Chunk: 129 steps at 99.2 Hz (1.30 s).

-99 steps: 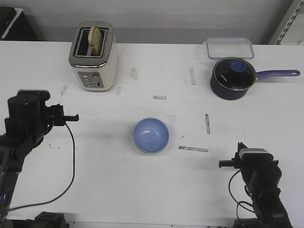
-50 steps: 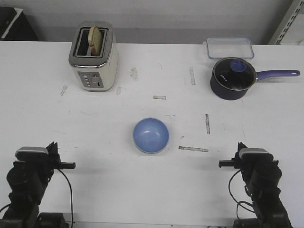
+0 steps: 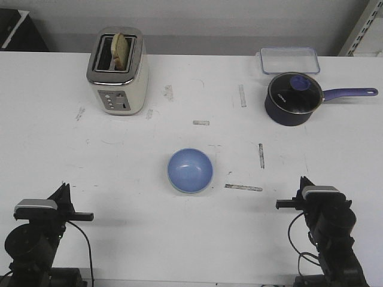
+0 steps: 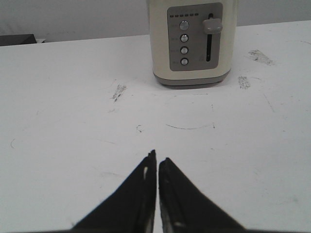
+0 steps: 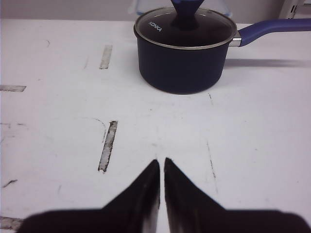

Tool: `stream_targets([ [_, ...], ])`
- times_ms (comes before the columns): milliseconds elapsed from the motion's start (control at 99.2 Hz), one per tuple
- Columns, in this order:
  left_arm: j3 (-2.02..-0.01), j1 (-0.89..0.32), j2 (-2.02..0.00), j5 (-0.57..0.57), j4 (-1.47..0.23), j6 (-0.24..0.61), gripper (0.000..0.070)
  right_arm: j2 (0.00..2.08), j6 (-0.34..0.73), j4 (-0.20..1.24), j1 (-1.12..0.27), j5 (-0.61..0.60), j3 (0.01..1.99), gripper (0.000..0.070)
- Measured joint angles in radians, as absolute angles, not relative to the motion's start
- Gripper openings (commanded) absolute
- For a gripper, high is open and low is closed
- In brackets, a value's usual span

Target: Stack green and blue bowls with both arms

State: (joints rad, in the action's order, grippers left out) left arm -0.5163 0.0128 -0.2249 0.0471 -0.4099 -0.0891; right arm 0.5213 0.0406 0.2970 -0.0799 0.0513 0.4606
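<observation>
- A periwinkle blue bowl sits upright and alone at the middle of the white table; whether a green bowl lies beneath it cannot be told.
- The left gripper hangs low at the table's near left corner, fingers pinched together on nothing, pointed toward a cream toaster with a slice of bread in its slot.
- The right gripper, likewise clenched and empty, sits at the near right corner, facing a navy saucepan whose glass lid reads "KONKA".
- A clear plastic container stands just behind the saucepan.
</observation>
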Motion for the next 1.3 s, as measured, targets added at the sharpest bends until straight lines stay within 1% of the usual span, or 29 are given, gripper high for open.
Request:
stream_targets([
  [574,-0.516,0.013,-0.213,0.047,-0.407,-0.089,0.0003,0.521,0.041,0.293,-0.08,0.052,0.461,0.0007],
  [766,-0.452,0.013,-0.127,0.047,-0.389,-0.089,0.0002,0.521,0.041,0.293,-0.08,0.052,0.461,0.0008],
  [887,-0.346,0.016,-0.057,0.021,-0.326,-0.089,0.0002,0.521,0.041,0.293,-0.08,0.052,0.461,0.0007],
  [998,-0.231,0.023,-0.006,0.008,-0.224,-0.088,0.0002,0.521,0.041,0.293,-0.08,0.052,0.461,0.0008],
  [1219,-0.035,0.03,-0.006,-0.004,-0.002,-0.059,0.0002,0.521,0.041,0.293,-0.08,0.052,0.461,0.0008],
  [1300,-0.034,0.03,-0.01,-0.009,0.002,-0.052,0.0002,0.521,0.041,0.291,-0.08,0.052,0.461,0.0008],
])
